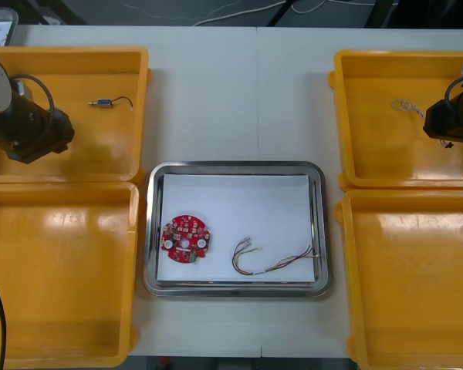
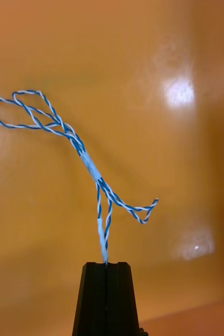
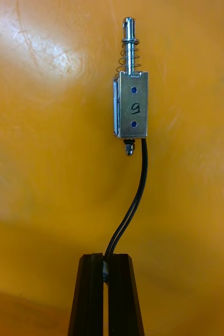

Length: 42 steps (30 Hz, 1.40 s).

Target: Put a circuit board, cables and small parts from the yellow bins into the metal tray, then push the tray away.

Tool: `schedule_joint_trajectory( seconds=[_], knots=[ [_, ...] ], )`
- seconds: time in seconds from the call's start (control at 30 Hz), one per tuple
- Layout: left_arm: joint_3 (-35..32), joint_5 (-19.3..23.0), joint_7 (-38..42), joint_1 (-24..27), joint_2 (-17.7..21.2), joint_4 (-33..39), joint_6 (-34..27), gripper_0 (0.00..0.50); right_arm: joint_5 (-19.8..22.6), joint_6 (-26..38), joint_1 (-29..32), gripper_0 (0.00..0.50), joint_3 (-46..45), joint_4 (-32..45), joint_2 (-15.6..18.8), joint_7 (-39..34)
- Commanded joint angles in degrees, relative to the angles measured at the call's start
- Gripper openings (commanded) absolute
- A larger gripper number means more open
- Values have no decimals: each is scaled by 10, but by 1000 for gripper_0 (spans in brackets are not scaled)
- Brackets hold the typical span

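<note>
L-tool [image 3: 106, 257]: black cable [image 3: 138, 199]; R-tool [image 2: 106, 264]: twisted cable [image 2: 91, 165]

Black tapered fingers [image 3: 88, 299], dark wrists [image 1: 32, 131]

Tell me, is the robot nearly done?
Done: a round red circuit board and a red and yellow cable lie in the white-lined metal tray. In hand, over the far yellow bins: the left gripper pinches the black cable of a small metal part, the right gripper a twisted blue and white cable. Remaining: both into the tray, then pushing it away.

Tray [image 1: 235, 166] far half free; near half w/ board [image 1: 184, 239], cable [image 1: 274, 260].
</note>
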<state>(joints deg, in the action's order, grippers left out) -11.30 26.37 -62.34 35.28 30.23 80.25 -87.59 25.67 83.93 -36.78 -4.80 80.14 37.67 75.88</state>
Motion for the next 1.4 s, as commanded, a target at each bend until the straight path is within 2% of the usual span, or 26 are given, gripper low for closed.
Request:
schedule_joint_trajectory(
  seconds=[0.03, 0.33, 0.4, 0.53, 0.57, 0.6, 0.67, 0.73, 0.8, 0.87, 1.03, 1.2, 1.4],
  knots=[
    [8, 11, -7, -29, 4, 59, -22, 0, 11, 35, -20, 0, -17, 23, -1, 10],
    [8, 19, 0, -31, 3, 69, -35, 8, 27, 80, -19, 0, -17, 23, -2, 9],
    [8, 21, 0, -31, 3, 69, -35, 57, 29, 82, -19, 0, -17, 23, -1, 9],
    [8, 19, 0, -32, 2, 69, -35, 213, 32, 82, -19, 13, -17, 23, -2, 7],
    [8, 19, 0, -32, 1, 69, -35, 257, 31, 82, -19, 81, -18, 23, -2, 9],
    [8, 19, 0, -32, 1, 69, -35, 277, 31, 81, -20, 130, -18, 23, -1, 10],
    [8, 18, 0, -32, 2, 69, -35, 350, 32, 81, -19, 327, -19, 23, -1, 13],
    [8, 18, 0, -31, 1, 69, -35, 387, 32, 80, -20, 417, -20, 23, -2, 15],
    [8, 18, 0, -31, 2, 69, -34, 411, 32, 79, -20, 461, -20, 23, -1, 17],
    [8, 18, 1, -31, 3, 74, -35, 434, 29, 76, -20, 475, -20, 23, 0, 23],
    [-3, 18, 6, -21, 7, 77, -35, 479, 26, 75, -32, 475, -20, 13, 1, 37],
    [-13, 12, 15, -7, 6, 76, -35, 496, 30, 56, -56, 475, -20, -36, 1, 56],
    [-24, -1, 32, 20, 6, 54, -35, 500, 31, 26, -89, 476, -20, -111, 1, 129]
  ],
)
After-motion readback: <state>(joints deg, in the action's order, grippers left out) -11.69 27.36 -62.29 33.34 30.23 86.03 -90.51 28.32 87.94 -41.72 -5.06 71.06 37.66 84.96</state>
